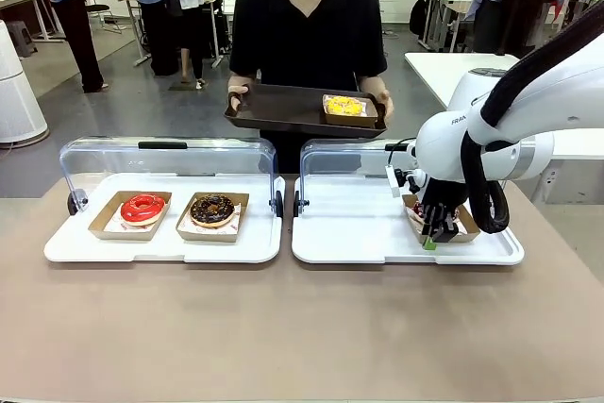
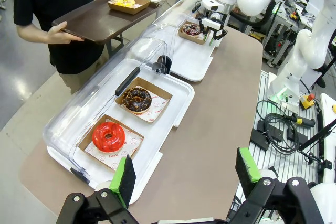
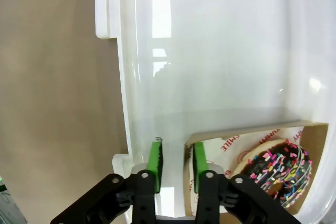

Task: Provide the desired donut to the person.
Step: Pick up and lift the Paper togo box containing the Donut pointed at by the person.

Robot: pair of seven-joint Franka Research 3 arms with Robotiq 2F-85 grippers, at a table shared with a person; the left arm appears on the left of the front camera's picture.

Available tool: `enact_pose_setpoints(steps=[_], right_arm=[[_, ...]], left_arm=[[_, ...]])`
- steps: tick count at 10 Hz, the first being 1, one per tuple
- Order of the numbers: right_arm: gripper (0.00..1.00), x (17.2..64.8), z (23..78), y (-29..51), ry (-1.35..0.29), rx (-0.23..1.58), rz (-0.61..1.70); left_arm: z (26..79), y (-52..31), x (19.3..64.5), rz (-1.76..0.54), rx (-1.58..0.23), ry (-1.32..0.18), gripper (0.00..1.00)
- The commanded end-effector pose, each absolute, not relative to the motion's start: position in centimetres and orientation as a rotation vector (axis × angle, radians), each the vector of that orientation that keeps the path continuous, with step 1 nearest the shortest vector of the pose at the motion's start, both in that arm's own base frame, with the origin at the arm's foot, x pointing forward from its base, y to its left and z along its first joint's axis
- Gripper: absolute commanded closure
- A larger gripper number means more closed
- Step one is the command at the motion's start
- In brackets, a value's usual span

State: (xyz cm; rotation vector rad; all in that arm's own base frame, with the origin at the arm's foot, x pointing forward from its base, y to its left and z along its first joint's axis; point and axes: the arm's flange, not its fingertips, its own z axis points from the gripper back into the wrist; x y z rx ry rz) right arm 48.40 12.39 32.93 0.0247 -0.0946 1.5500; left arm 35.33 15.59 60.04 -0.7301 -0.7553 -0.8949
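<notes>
Table (image 1: 302,327): two white display trays, lids raised. Person (image 1: 307,35) at the far side holds a brown tray (image 1: 283,106) carrying a boxed yellow donut (image 1: 343,106). Left gripper (image 2: 186,166): jaws wide apart, empty, above the table. Right gripper (image 3: 177,161): jaws narrowly apart, astride the wall of the cardboard box (image 3: 247,134) on the right display tray (image 1: 349,224), not clamped. Chocolate sprinkle donut (image 3: 278,169) lies in that box.

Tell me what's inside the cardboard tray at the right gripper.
A chocolate donut with coloured sprinkles lies on printed paper. The right gripper straddles one wall of the cardboard tray. The floor beneath the donut is covered.
</notes>
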Motion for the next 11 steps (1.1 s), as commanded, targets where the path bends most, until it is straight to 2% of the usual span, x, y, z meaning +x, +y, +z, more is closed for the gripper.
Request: enact_pose_setpoints(steps=[1,7,9,11], right_arm=[[1.00,49.1,32.6,12.5,-0.110,0.025,1.553],[1.00,48.9,32.7,12.6,-0.114,0.035,1.558],[1.00,47.4,34.5,13.5,-0.100,0.061,1.516],[1.00,44.2,38.3,15.0,-0.017,0.135,1.515]], left_arm=[[60.0,15.7,35.2,-0.907,-0.731,-0.755,0.00],[60.0,15.7,35.2,-0.907,-0.731,-0.755,0.00],[60.0,15.7,35.2,-0.907,-0.731,-0.755,0.00],[60.0,15.7,35.2,-0.907,-0.731,-0.755,0.00]])
